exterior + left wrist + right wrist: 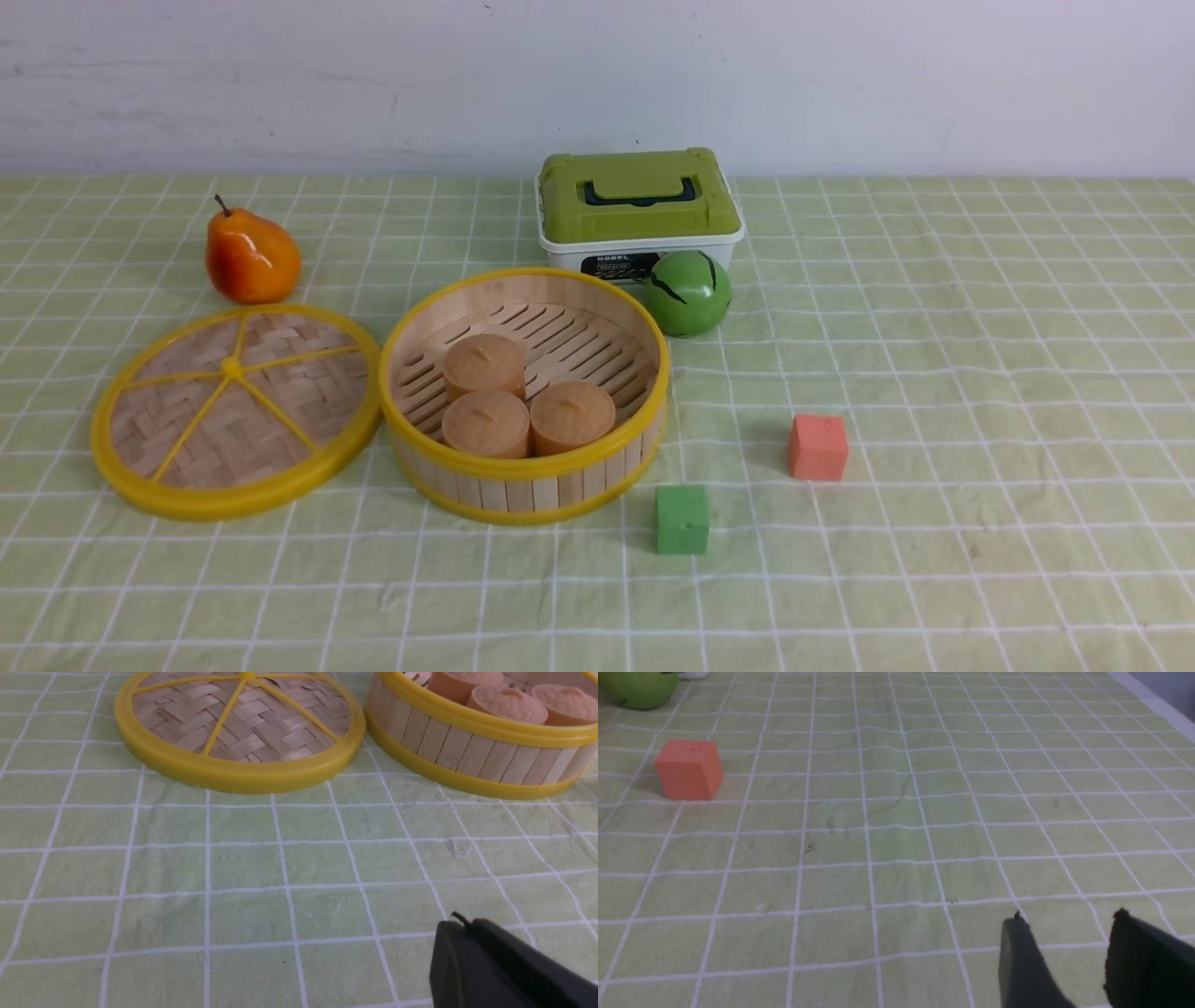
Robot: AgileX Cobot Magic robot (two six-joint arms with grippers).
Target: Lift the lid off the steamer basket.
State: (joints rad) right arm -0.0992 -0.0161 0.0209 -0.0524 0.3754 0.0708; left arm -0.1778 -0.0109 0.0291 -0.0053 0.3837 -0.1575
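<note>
The lid (236, 409), woven tan bamboo with a yellow rim and spokes, lies flat on the cloth left of the steamer basket (597, 471), its rim touching the basket's. The basket stands uncovered with three tan buns (485, 366) inside. In the left wrist view the lid (238, 728) and the basket (472, 751) lie beyond my left gripper (462, 926), which is shut with nothing in it and hangs over bare cloth. My right gripper (1069, 921) is open over bare cloth, well away from both. Neither gripper appears in the front view.
An orange pear (250, 257) sits behind the lid. A white box with a green lid (638, 207) and a green ball (689, 293) stand behind the basket. A green cube (681, 519) and an orange cube (818, 447) lie to the basket's right.
</note>
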